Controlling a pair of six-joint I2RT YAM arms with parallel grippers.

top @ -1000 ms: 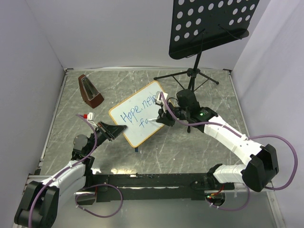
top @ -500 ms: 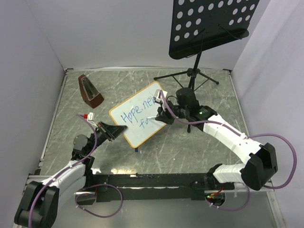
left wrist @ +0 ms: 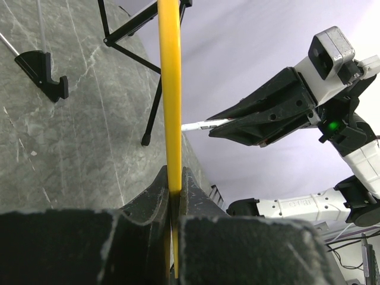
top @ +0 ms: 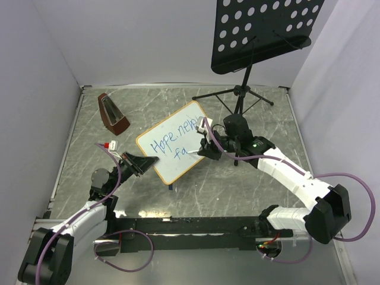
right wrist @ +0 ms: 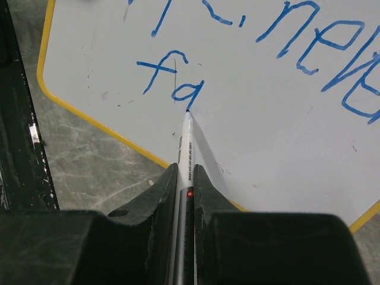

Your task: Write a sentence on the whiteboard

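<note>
The whiteboard stands tilted in the middle of the table. My left gripper is shut on the board's lower left edge; in the left wrist view that yellow edge runs up from between the jaws of the left gripper. The sentence reads "Hope nev.." in blue, with "fa" on a second line. My right gripper is shut on a white marker. The marker's tip touches the board just below the "a". The right gripper hovers over the board's right half.
A black perforated music stand rises at the back right, its tripod legs just behind the right gripper. A brown wedge-shaped object stands at the back left. One of the board's black feet rests on the marbled table.
The right gripper and marker have shifted slightly right along the second line. The second letter there now reads as an "a". The left gripper and board have stayed still.
</note>
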